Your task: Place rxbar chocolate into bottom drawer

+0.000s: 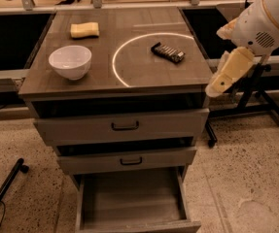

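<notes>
Down at the cabinet's foot, the bottom drawer (129, 200) stands pulled out, its bare wooden floor showing. I see the rxbar chocolate (167, 52) lying on the desk (129, 79) inside a pale ring, well apart from the white bowl (70, 61) and yellow sponge (84, 29). My gripper (216, 87) hangs just beside the desk's right edge; it is wide open.

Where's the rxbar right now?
In the camera view, the rxbar lies on the cabinet top, right side, inside the white ring. The gripper hangs just off the top's right edge.
</notes>
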{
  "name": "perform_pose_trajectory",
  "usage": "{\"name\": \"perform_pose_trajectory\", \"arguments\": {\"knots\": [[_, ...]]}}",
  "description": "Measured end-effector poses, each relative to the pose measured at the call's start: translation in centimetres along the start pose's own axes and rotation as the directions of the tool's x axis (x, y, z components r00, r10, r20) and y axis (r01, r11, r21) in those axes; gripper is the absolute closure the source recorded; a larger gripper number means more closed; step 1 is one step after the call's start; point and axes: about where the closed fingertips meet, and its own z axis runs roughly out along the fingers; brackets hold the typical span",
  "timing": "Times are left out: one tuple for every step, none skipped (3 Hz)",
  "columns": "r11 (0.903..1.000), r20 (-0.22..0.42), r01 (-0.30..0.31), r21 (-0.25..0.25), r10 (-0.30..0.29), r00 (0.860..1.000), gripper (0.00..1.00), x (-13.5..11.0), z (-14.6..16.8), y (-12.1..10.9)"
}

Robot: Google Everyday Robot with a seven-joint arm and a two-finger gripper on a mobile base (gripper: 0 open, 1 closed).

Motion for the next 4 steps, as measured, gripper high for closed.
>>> {"name": "perform_pose_trajectory", "arguments": {"knots": [[0.9995,0.060,-0.023,0.022,0.022,0.998,0.00,-0.5,2.5,-2.9],[0.9960,0.103,-0.070,0.054,0.064,0.993,0.00,-1.0,4.8,-5.4],[0.9915,0.157,-0.110,0.070,0.098,0.983,0.00,-1.8,7.0,-7.8],[0.9862,0.215,-0.154,0.062,0.137,0.967,0.00,-2.7,9.3,-10.6]]}}
